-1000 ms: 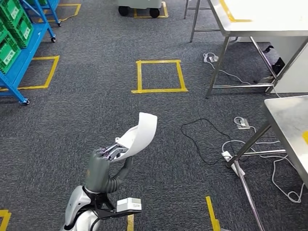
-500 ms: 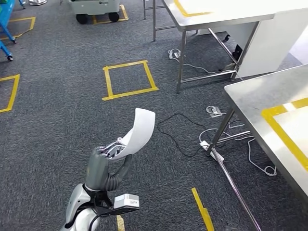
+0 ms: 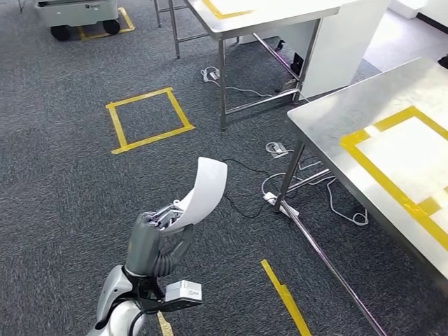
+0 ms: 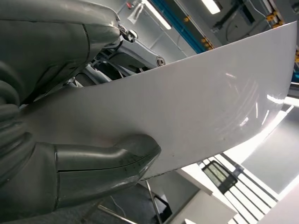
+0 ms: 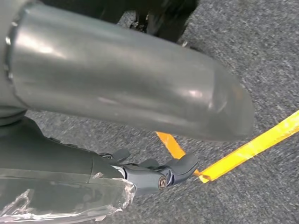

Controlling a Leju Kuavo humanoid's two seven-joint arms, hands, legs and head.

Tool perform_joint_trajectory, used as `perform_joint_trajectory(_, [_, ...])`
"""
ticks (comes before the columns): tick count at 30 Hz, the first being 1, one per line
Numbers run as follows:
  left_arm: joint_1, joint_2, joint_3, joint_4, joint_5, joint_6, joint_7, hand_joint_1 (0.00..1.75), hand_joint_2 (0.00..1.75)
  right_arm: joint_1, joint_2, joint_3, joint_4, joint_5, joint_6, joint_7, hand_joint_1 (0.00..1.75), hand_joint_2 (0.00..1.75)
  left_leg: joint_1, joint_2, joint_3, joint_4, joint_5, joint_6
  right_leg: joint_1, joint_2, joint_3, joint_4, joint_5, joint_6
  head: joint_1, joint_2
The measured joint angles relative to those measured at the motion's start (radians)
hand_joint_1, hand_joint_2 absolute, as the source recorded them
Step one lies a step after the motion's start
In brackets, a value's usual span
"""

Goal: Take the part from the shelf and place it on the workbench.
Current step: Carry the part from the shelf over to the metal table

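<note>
My left hand (image 3: 150, 238) grips a white curved sheet-like part (image 3: 203, 189) by its lower end and holds it up over the carpet, low and left of centre in the head view. Up close, the part (image 4: 197, 107) is pinched between the thick grey thumb (image 4: 105, 163) and the darker fingers above it. The steel workbench (image 3: 338, 119), marked with a yellow tape rectangle, stands to the right of the part, well apart from it. My right hand (image 5: 116, 84) hangs over the carpet with its fingers apart and nothing in it.
A second steel table (image 3: 253, 14) stands further back. Cables and a power strip (image 3: 274, 199) lie on the floor by the workbench leg (image 3: 290, 175). Yellow tape marks a square (image 3: 148, 119) and a strip (image 3: 285, 297) on the carpet. A wheeled cart (image 3: 79, 10) sits far left.
The camera has turned right: the blue shelf has left the picture and the taped workbench has come further in on the right. My left hand still holds the part the same way.
</note>
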Motion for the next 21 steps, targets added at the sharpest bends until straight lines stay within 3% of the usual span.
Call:
perform_joint_trajectory(2, [-0.002, 0.001, 0.002, 0.001, 0.009, -0.013, -0.011, 1.75, 1.75, -0.003, 0.0, 0.0, 0.0, 0.007, 0.006, -0.008, 0.0, 0.0, -0.006, 0.017, 0.006, 0.001, -0.005, -0.01, 0.006, -0.022, 0.039, -0.064, 0.012, -0.012, -0.002, 0.0])
perform_joint_trajectory(4, [-0.005, 0.002, 0.004, 0.003, 0.016, -0.022, -0.021, 1.75, 1.75, -0.002, 0.0, 0.0, 0.0, 0.012, 0.01, -0.016, 0.0, 0.0, -0.006, 0.033, 0.011, 0.0, -0.008, -0.019, 0.008, -0.001, 0.04, -0.065, 0.012, -0.026, -0.004, 0.0])
perform_joint_trajectory(5, [-0.006, 0.002, 0.005, 0.004, 0.017, -0.025, -0.025, 1.75, 1.75, 0.0, 0.0, 0.0, 0.0, 0.014, 0.012, -0.02, 0.0, 0.0, -0.004, 0.028, 0.013, 0.004, -0.015, -0.025, 0.007, 0.01, 0.042, -0.066, 0.014, -0.033, -0.005, 0.0])
perform_joint_trajectory(7, [-0.009, 0.003, 0.01, 0.007, 0.017, -0.028, -0.03, 1.75, 1.75, 0.001, -0.001, 0.0, 0.0, 0.019, 0.015, -0.026, 0.0, 0.0, 0.001, -0.01, -0.007, 0.061, -0.056, -0.033, 0.003, 0.033, 0.046, -0.07, 0.017, -0.046, -0.009, 0.0])
perform_joint_trajectory(9, [-0.01, 0.007, 0.015, 0.012, 0.017, -0.03, -0.035, 1.75, 1.75, -0.001, -0.001, 0.001, 0.0, 0.024, 0.019, -0.029, 0.0, 0.0, 0.004, -0.054, -0.069, 0.193, -0.119, -0.036, 0.003, 0.059, 0.046, -0.071, 0.018, -0.054, -0.012, 0.0])
perform_joint_trajectory(10, [-0.01, 0.01, 0.018, 0.017, 0.017, -0.03, -0.036, 1.75, 1.75, -0.002, -0.001, 0.001, 0.0, 0.026, 0.021, -0.03, 0.0, 0.0, 0.004, -0.062, -0.101, 0.253, -0.138, -0.037, 0.004, 0.074, 0.047, -0.07, 0.018, -0.056, -0.011, 0.0])
perform_joint_trajectory(11, [-0.01, 0.013, 0.019, 0.021, 0.017, -0.031, -0.037, 1.75, 1.75, -0.001, -0.001, 0.002, 0.0, 0.027, 0.022, -0.03, 0.0, 0.0, 0.004, -0.066, -0.121, 0.284, -0.138, -0.036, 0.005, 0.088, 0.047, -0.07, 0.018, -0.056, -0.011, 0.0])
perform_joint_trajectory(12, [-0.01, 0.015, 0.02, 0.025, 0.017, -0.032, -0.039, 1.75, 1.75, 0.001, -0.001, 0.003, 0.0, 0.029, 0.024, -0.03, 0.0, 0.0, 0.004, -0.068, -0.123, 0.277, -0.116, -0.034, 0.006, 0.103, 0.048, -0.069, 0.018, -0.057, -0.011, 0.0])
perform_joint_trajectory(13, [-0.011, 0.016, 0.021, 0.028, 0.017, -0.033, -0.04, 1.75, 1.75, 0.002, -0.001, 0.003, 0.0, 0.031, 0.026, -0.031, 0.0, 0.0, 0.004, -0.074, -0.108, 0.233, -0.079, -0.029, 0.006, 0.117, 0.049, -0.068, 0.017, -0.056, -0.011, 0.0])
perform_joint_trajectory(15, [-0.015, 0.018, 0.024, 0.033, 0.016, -0.034, -0.043, 1.75, 1.75, 0.003, 0.0, 0.006, 0.0, 0.037, 0.03, -0.031, 0.0, 0.0, 0.005, -0.112, -0.059, 0.107, -0.005, -0.017, 0.007, 0.145, 0.049, -0.066, 0.017, -0.054, -0.011, 0.0])
perform_joint_trajectory(16, [-0.017, 0.018, 0.026, 0.035, 0.016, -0.035, -0.045, 1.75, 1.75, 0.002, 0.0, 0.007, 0.0, 0.04, 0.032, -0.031, 0.0, 0.0, 0.006, -0.133, -0.039, 0.057, 0.013, -0.013, 0.007, 0.157, 0.045, -0.064, 0.017, -0.05, -0.011, 0.0])
perform_joint_trajectory(17, [-0.02, 0.019, 0.028, 0.037, 0.015, -0.036, -0.045, 1.75, 1.75, 0.002, 0.0, 0.009, 0.0, 0.042, 0.034, -0.032, 0.0, 0.0, 0.006, -0.146, -0.028, 0.029, 0.018, -0.01, 0.005, 0.167, 0.04, -0.063, 0.018, -0.045, -0.011, 0.0])
perform_joint_trajectory(19, [-0.025, 0.02, 0.031, 0.043, 0.015, -0.038, -0.046, 1.75, 1.75, 0.003, 0.0, 0.012, 0.0, 0.044, 0.035, -0.032, 0.0, 0.0, 0.006, -0.142, -0.022, 0.013, 0.013, -0.009, 0.001, 0.186, 0.028, -0.064, 0.022, -0.031, -0.012, 0.0])
perform_joint_trajectory(20, [-0.028, 0.019, 0.034, 0.046, 0.014, -0.04, -0.047, 1.75, 1.75, 0.006, 0.0, 0.013, 0.0, 0.044, 0.036, -0.032, 0.0, 0.0, 0.007, -0.131, -0.021, 0.01, 0.015, -0.007, 0.001, 0.179, 0.024, -0.062, 0.02, -0.026, -0.011, 0.0])
perform_joint_trajectory(21, [-0.031, 0.018, 0.035, 0.048, 0.014, -0.041, -0.047, 1.75, 1.75, 0.009, -0.001, 0.013, 0.0, 0.045, 0.036, -0.032, 0.0, 0.0, 0.009, -0.121, -0.018, 0.005, 0.017, -0.003, 0.002, 0.156, 0.016, -0.049, 0.011, -0.021, -0.008, 0.0])
